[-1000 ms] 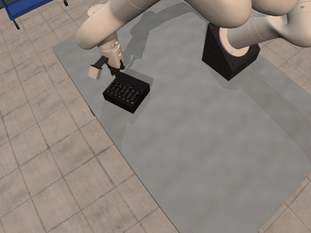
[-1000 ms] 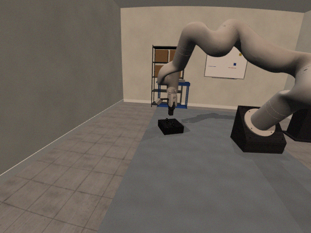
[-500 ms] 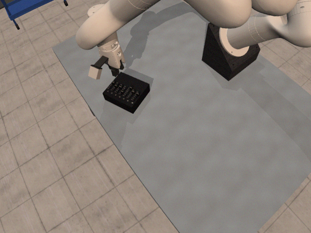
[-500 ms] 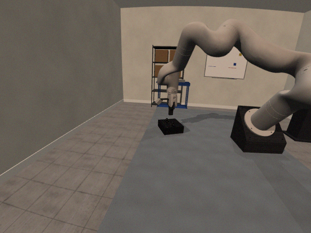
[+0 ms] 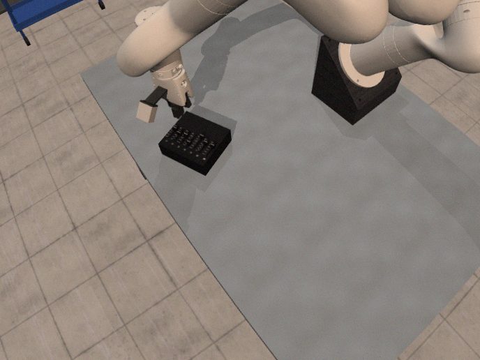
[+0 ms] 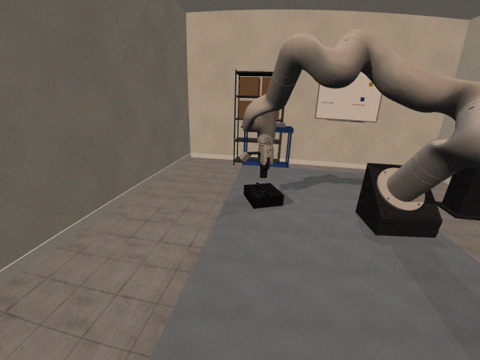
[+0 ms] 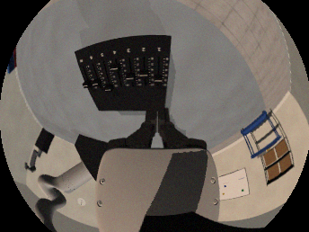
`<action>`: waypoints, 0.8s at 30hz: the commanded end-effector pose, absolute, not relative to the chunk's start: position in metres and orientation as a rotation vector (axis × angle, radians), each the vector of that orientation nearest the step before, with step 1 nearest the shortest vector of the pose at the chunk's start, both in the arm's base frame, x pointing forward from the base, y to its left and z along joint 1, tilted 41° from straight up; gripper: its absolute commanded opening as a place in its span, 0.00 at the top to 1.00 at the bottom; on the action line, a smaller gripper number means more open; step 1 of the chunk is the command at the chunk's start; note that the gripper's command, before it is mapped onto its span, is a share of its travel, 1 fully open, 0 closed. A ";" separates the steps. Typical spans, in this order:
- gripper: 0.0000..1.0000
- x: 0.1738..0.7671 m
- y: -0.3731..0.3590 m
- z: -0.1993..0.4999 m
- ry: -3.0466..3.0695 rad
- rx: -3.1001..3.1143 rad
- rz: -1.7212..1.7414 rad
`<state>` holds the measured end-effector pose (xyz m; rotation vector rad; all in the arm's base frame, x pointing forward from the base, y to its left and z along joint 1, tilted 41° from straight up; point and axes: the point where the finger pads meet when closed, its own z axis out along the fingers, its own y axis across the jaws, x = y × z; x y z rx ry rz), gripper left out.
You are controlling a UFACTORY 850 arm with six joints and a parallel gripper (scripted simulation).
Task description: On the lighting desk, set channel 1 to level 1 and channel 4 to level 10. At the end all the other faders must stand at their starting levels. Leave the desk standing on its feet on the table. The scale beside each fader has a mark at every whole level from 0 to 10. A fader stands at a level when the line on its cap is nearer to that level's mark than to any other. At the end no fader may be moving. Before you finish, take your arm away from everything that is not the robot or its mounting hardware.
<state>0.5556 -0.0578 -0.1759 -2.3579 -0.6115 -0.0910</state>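
Note:
The black lighting desk (image 5: pixel 218 154) (image 6: pixel 267 201) (image 7: pixel 121 101) stands flat on the grey table near its left edge. It has several faders in a row, with their caps at different heights along the slots; the levels are too small to read. My gripper (image 5: pixel 177 112) (image 6: pixel 263 175) (image 7: pixel 156 106) is shut with the fingers pressed together and nothing between them. It points down and hangs a little above the desk, over one long edge. In the wrist view the fingertips sit just below the desk's near edge, toward its right faders.
The grey table (image 5: pixel 310 217) (image 6: pixel 310 278) ends close to the desk's left side, with tiled floor beyond. The robot's black base (image 5: pixel 349 100) (image 6: pixel 395 220) stands at the right. A blue cart (image 5: pixel 31 11) and a shelf (image 6: pixel 252 108) stand far off.

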 end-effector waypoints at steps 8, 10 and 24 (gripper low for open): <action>1.00 0.557 -0.058 -0.177 -0.612 -2.359 -0.093; 1.00 0.556 -0.057 -0.177 -0.612 -2.359 -0.093; 1.00 0.556 -0.053 -0.183 -0.612 -2.359 -0.093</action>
